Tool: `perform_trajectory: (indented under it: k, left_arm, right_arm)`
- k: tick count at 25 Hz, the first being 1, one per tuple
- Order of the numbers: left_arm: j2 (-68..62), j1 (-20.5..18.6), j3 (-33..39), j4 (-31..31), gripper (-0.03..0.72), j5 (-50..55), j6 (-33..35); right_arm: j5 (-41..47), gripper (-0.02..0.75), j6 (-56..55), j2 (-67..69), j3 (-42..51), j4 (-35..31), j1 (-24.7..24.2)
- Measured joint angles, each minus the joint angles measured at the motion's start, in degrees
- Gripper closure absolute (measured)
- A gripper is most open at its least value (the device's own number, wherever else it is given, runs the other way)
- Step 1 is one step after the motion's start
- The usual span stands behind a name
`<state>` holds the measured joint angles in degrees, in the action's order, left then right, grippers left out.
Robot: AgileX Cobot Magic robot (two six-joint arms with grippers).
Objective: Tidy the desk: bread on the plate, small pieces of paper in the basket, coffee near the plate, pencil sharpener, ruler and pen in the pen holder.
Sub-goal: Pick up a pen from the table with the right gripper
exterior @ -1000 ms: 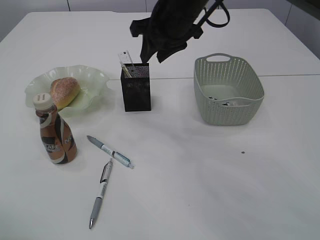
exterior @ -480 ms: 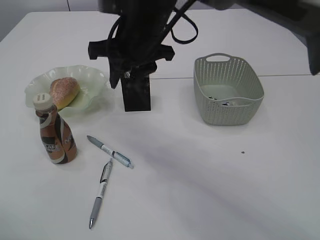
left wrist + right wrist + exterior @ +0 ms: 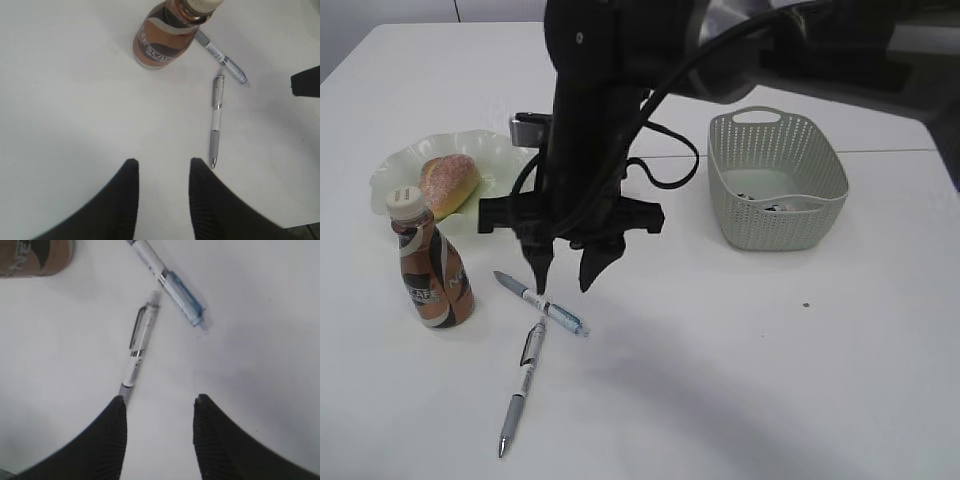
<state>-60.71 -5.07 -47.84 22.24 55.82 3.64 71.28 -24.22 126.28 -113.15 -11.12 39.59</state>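
My right gripper [image 3: 563, 288] is open and hangs just above two pens on the table: a blue-grip pen [image 3: 540, 303] and a white, grey-grip pen [image 3: 522, 385]. The right wrist view shows the gripper [image 3: 159, 399] empty, with the white pen [image 3: 140, 345] by its left finger and the blue-grip pen [image 3: 172, 282] further ahead. My left gripper [image 3: 164, 162] is open and empty, high above the table, well away from the grey-grip pen [image 3: 216, 117]. The coffee bottle [image 3: 430, 270] stands by the plate [image 3: 505, 150], which holds the bread [image 3: 448, 182]. The pen holder is hidden behind my right arm.
The pale green basket [image 3: 775, 180] stands at the right with small scraps [image 3: 770, 203] inside. My right arm reaches across the middle of the table. A tiny dark speck [image 3: 806, 305] lies on the white table right of centre.
My right arm has swung from above the pen holder forward and down to the left, and its open gripper now hangs over the two pens. The objects have not moved.
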Motion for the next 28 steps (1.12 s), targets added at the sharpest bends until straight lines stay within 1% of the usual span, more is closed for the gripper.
perform_trajectory:
  k: [3, 4, 7, 13, 19, 28]
  left_arm:
    - [0.0, 0.0, 0.0, 0.1, 0.434, 0.0, 0.0]
    - [0.0, 0.0, 0.0, 0.2, 0.434, 0.0, 0.0]
    - [0.0, 0.0, 0.0, 0.2, 0.434, 0.0, 0.0]
    - [0.0, 0.0, 0.0, 0.3, 0.434, 0.0, 0.0]
    - [0.0, 0.0, 0.0, 0.3, 0.434, -0.1, 0.0]
    - [0.0, 0.0, 0.0, 0.3, 0.434, -1.3, 0.0]
  right_arm:
    - [-0.1, 0.413, -5.6, 0.1, 0.2, 0.0, 2.2]
    - [-0.1, 0.426, -7.4, 0.4, 0.2, -0.1, 2.9]
    - [-0.2, 0.416, -11.4, 1.6, 0.2, -0.1, 4.6]
    - [-1.7, 0.414, -20.1, 4.2, 0.2, 0.3, 5.9]
    - [-4.7, 0.414, -23.4, 7.1, -1.3, 1.2, 5.9]
    - [-5.0, 0.414, -24.4, 10.8, -3.3, 1.4, 6.2]
